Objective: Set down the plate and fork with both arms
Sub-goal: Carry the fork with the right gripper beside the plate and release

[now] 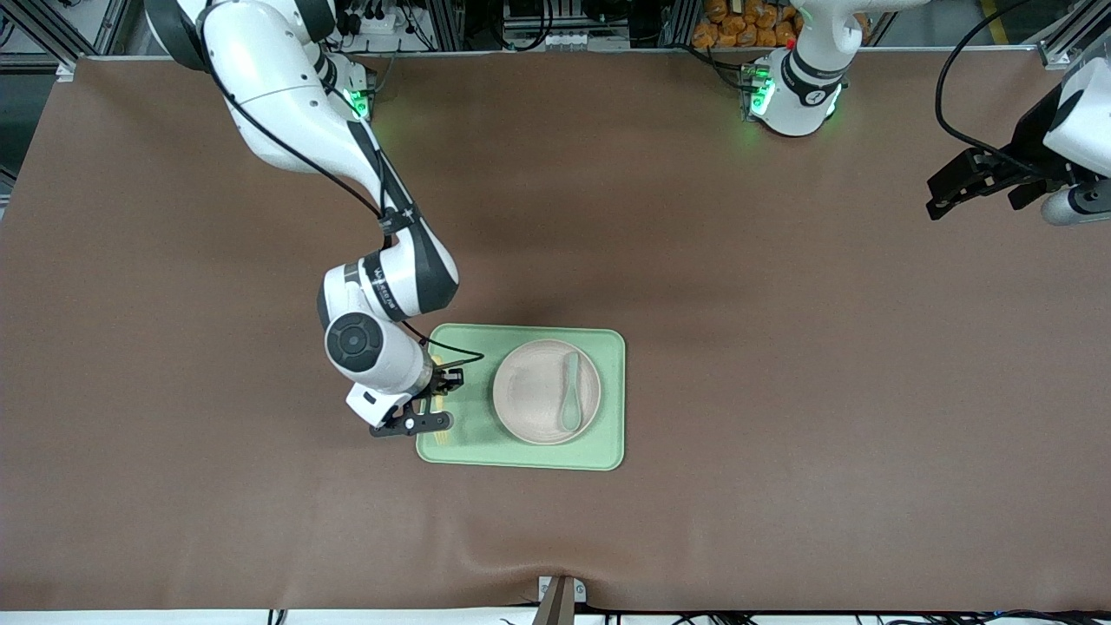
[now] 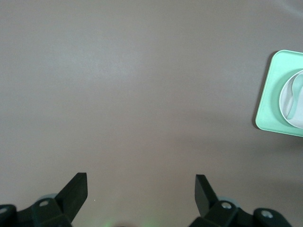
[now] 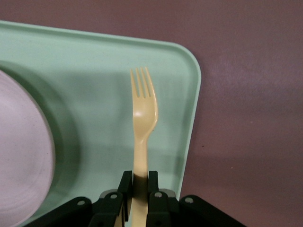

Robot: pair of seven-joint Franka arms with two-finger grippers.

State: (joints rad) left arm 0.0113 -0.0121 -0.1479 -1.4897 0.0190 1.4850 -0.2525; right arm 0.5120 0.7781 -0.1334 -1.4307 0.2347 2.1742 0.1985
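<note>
Over the tray's strip at the right arm's end: right gripper pinching the fork by its handle.
Fork is held low, crosswise over the tray, beside the plate; probably so it can be laid flat there without touching the plate. Plate sits on the tray with a spoon resting in it. Left gripper waits over bare table, well apart from the tray toward the left arm's end, jaws spread, holding nothing. Count: one tray, one plate, one fork, one spoon, two arms.
</note>
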